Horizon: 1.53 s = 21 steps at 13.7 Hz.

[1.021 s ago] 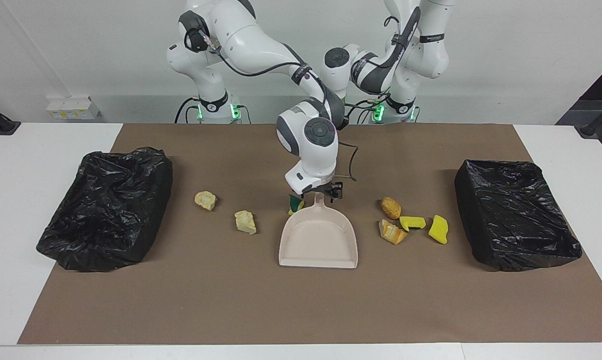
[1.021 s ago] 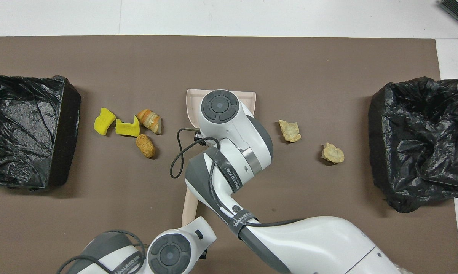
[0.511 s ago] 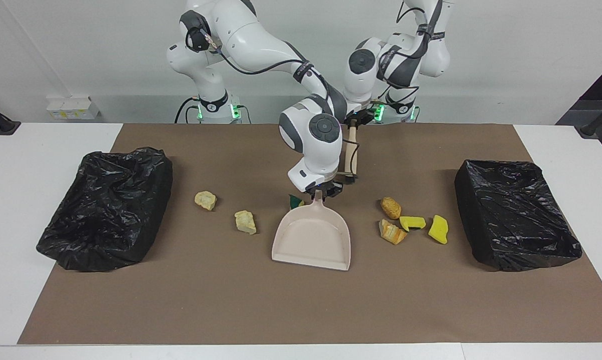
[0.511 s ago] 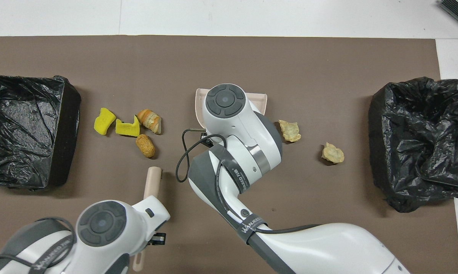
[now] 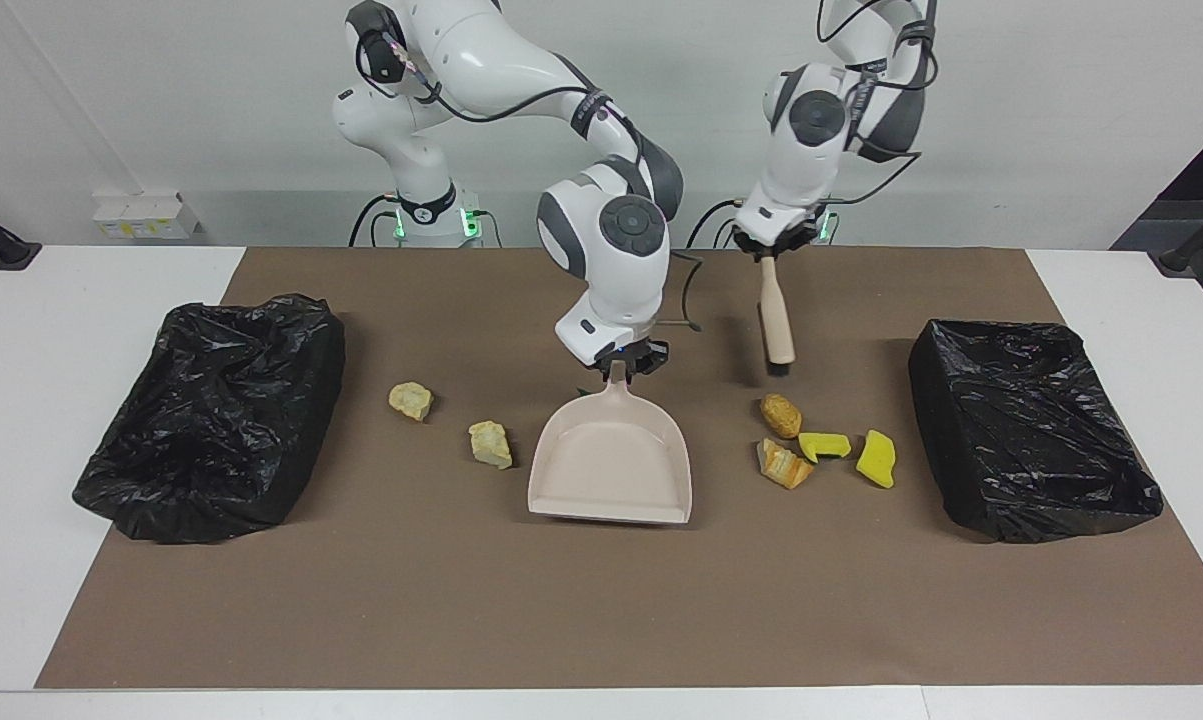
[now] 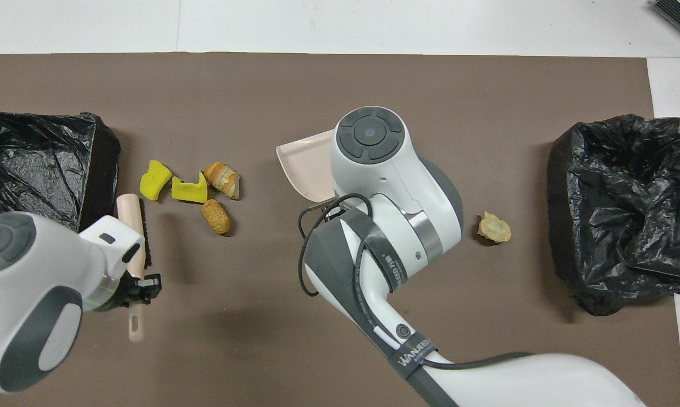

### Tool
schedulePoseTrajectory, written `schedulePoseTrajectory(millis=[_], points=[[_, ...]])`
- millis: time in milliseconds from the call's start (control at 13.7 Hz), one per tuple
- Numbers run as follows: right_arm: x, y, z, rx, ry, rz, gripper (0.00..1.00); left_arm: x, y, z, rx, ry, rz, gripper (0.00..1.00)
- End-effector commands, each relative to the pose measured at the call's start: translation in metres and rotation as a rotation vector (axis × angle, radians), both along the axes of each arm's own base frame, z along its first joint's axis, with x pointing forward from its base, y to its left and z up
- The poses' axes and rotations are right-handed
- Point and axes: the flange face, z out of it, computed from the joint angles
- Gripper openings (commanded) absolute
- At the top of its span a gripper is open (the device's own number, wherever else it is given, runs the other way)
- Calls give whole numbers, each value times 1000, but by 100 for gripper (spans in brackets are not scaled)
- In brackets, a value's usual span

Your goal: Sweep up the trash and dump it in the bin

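A pale pink dustpan (image 5: pixel 611 465) (image 6: pixel 306 168) is at mid-mat, and my right gripper (image 5: pixel 618 363) is shut on its handle. Its mouth faces away from the robots, and in the overhead view the right arm covers most of it. Held up over the mat by my left gripper (image 5: pixel 774 250) (image 6: pixel 140 281), shut on its handle, is a pale brush (image 5: pixel 778 315) (image 6: pixel 130 223) with dark bristles. The trash lies in two groups. Two beige lumps (image 5: pixel 411 400) (image 5: pixel 489 443) sit toward the right arm's end. Brown-orange pieces (image 5: pixel 780 415) (image 6: pixel 222 178) and yellow sponge bits (image 5: pixel 876 458) (image 6: pixel 154 180) sit toward the left arm's end.
Two bins lined with black bags stand on the brown mat (image 5: pixel 601 610). One bin (image 5: pixel 216 415) (image 6: pixel 622 209) is at the right arm's end, the other bin (image 5: pixel 1031 425) (image 6: pixel 34 181) at the left arm's end. White table borders the mat.
My left arm has swung the brush up and out from behind the right arm toward its own end. The right gripper has shifted the dustpan toward the beige lumps.
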Motion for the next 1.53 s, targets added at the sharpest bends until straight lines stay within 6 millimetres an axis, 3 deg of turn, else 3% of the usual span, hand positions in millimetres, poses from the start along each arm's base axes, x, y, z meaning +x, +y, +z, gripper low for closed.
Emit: schedulePoseTrajectory(millis=[0,146,365,511,730,875,1094,1240,1459], points=[[-5,-29,5,18,31,256,0,74,8,-19,55,40,-8,0],[-13,-34,-1,27,42,468,0,91,13,-43,40,26,-22,0],[-26,-23,-11,58,5,673,0,91,25,-71,5,54,-76,0],[-36,3,-33,45,27,748,0,92,23,-74,-47,39,-122,0],[-37,22,-70,-8,27,809,0,80,8,-82,-86,49,-179,0],[-36,23,-82,-43,32,832,0,69,-25,-83,-121,30,-224,0],[-34,25,-91,-61,27,897,0,59,-52,-80,-169,63,-288,0],[-40,38,-97,-59,22,921,0,54,-74,-80,-182,59,-308,0],[-39,44,-102,-50,1,927,0,63,-79,-75,-189,27,-334,0]])
